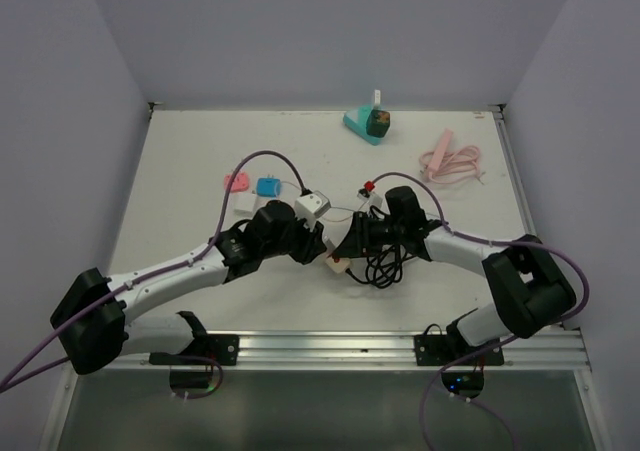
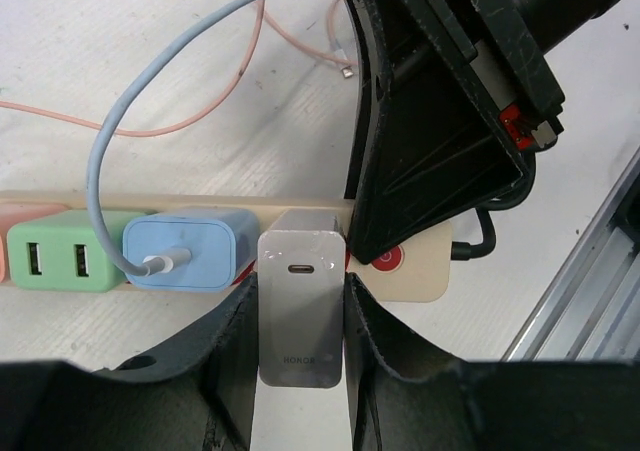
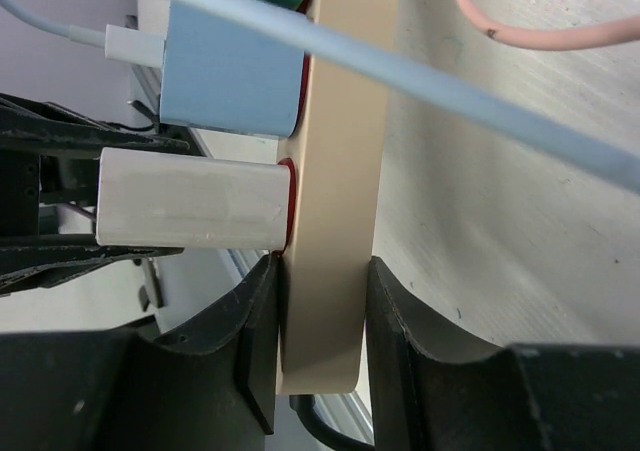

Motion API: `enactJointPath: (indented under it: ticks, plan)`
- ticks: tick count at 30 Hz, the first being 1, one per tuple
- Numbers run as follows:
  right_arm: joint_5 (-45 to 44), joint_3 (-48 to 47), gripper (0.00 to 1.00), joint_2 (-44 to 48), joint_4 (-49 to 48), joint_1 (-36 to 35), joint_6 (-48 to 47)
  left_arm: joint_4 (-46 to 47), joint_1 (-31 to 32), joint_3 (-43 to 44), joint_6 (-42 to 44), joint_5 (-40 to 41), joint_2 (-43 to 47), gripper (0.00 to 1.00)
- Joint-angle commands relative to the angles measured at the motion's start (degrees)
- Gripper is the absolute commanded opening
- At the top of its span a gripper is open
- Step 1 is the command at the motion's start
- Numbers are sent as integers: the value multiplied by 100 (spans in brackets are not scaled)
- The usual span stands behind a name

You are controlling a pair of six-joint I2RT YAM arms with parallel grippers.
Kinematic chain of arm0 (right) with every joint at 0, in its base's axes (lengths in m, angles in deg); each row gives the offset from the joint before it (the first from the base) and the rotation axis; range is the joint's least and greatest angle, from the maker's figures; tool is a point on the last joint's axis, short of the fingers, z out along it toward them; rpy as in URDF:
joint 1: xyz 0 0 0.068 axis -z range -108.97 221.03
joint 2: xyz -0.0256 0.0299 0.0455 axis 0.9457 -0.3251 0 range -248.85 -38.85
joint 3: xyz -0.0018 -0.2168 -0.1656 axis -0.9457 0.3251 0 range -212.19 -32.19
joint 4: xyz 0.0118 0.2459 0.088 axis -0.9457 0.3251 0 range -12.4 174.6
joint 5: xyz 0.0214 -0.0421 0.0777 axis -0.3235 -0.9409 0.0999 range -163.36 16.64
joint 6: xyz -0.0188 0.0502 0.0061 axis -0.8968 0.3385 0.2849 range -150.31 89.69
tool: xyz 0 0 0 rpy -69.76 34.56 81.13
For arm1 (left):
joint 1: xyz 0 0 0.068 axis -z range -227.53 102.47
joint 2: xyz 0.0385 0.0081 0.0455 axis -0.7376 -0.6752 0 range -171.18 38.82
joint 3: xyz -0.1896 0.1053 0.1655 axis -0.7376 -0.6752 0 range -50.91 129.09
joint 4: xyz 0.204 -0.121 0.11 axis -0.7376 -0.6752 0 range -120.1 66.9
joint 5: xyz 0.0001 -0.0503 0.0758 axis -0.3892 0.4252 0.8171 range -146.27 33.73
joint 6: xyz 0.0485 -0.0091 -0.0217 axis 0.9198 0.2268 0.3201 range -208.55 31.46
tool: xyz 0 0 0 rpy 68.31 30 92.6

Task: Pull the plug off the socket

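Note:
A cream power strip carries a green charger, a blue charger and a white plug next to its red switch. My left gripper is shut on the white plug, one finger on each side. In the right wrist view the white plug sits with its base against the strip. My right gripper is shut on the strip's end, across its thickness. In the top view both grippers meet at mid-table, and only the strip's end shows.
Loose pink, blue and white chargers lie behind the left arm. A teal object and a pink cable bundle lie at the back right. A black cord coil lies under the right gripper. A metal rail runs along the near edge.

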Motion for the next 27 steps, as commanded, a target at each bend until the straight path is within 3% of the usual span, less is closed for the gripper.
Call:
enactJointPath:
  ticks: [1, 6, 9, 27]
  plan:
    - [-246, -351, 0, 555, 600, -107, -821, 939, -41, -68, -206, 106, 381, 33]
    - [-834, -624, 0, 784, 1337, -124, -1288, 930, -41, -280, -153, -78, 347, 64]
    - [-1080, -739, 0, 810, 1680, -159, -1543, 904, -32, -297, -144, -192, 197, 76]
    - [-2066, -1292, 0, 776, 2403, -722, -2106, 640, 319, -201, 198, 660, -673, 77]
